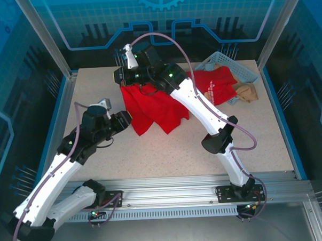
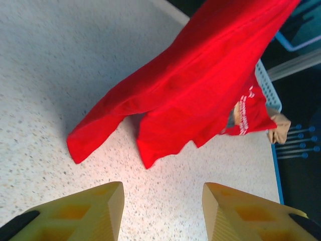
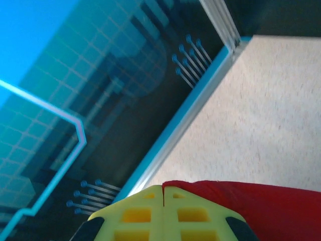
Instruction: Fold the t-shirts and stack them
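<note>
Pinching the top edge of the red shirt, my right hand is clenched tight. Its yellow fingers are pressed together and the cloth comes out right beside them. It holds that edge up over the far left part of the desk, so the shirt hangs and drapes toward me, its lower ends reaching down to the desk.

My left hand is released, fingers apart with nothing between them. It sits well above the desk, near the shirt's lower left corner but not touching it.

Beyond the hanging shirt, at the far right, a second shirt, also red with white print, lies partly in a pale blue basket and spills over its near rim. A tan cloth lies just beside it on the right, near the desk's right edge.
</note>
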